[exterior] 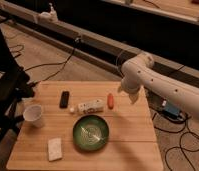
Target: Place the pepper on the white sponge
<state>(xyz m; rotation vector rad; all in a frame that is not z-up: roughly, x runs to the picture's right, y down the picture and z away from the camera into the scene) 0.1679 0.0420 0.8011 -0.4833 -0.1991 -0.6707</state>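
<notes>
Camera view looks down at an angle on a wooden table (128,142) standing on a floor crossed by dark cables (53,62).

1. Arm and tool. The white arm (168,90) enters from the right side and bends down over the table's far right corner. The gripper (128,94) hangs above that corner, just right of the pepper and clear of it. Its fingers stand wide apart and hold nothing.

2. Task items. The pepper (110,100) lies flat on the table top in the far half, right of centre, with its long axis running roughly away from the viewer. The white sponge (55,148) lies flat near the front left corner, well apart from the pepper, and nothing rests on it.

3. Other items on the table. A green plate (91,132) sits near the middle, between the pepper and the sponge. A long white box (91,106) lies just left of the pepper, beyond the plate. A small white piece (72,110) sits at the left end of that box. A black bar-shaped object (65,99) lies further left. A white cup (34,115) stands upright near the left edge.

4. Surroundings. A dark chair (5,95) stands against the table's left side. A blue box (170,110) sits on the floor to the right, under the arm.
</notes>
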